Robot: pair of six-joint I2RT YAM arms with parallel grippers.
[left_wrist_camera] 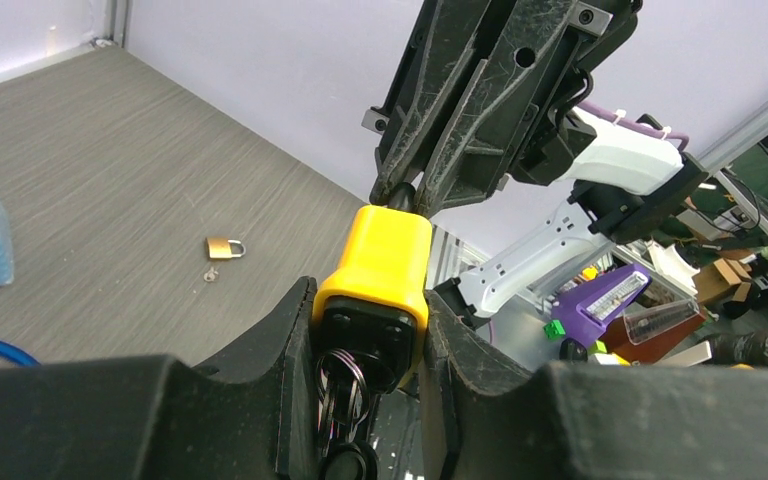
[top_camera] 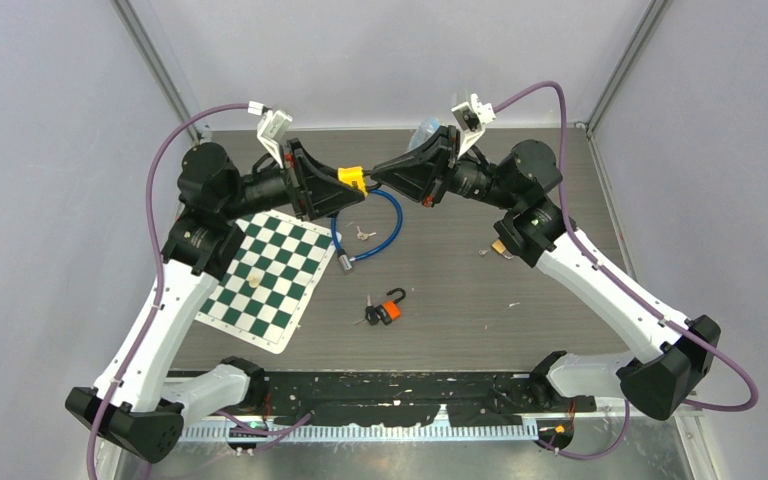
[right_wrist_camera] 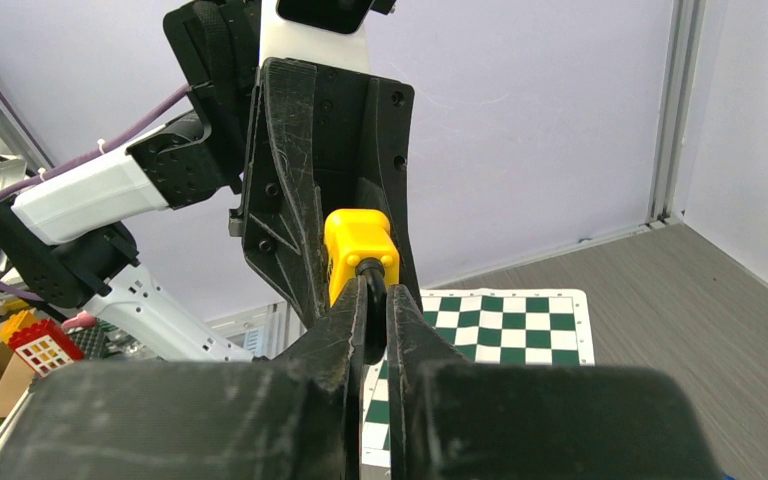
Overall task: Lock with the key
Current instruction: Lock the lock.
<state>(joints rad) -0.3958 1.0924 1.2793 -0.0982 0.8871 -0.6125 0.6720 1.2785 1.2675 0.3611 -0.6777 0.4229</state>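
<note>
Grey tabletop [top_camera: 560, 290]; two arms are meeting above it over a yellow padlock.
Clamping the lock's body, the left gripper [left_wrist_camera: 368, 325] is aiming its long axis at the right gripper [right_wrist_camera: 372, 300]. The right jaws, nearly shut, are pinching a dark stub [right_wrist_camera: 366, 270] at the lock's far end; key or shackle tip, I cannot tell.

Left gripper [top_camera: 338, 184] and right gripper [top_camera: 376, 178] flanked a yellow lock [top_camera: 352, 178] held above the table [top_camera: 520, 300], a blue cable [top_camera: 396, 215] looping beside the chessboard [top_camera: 270, 280].
</note>
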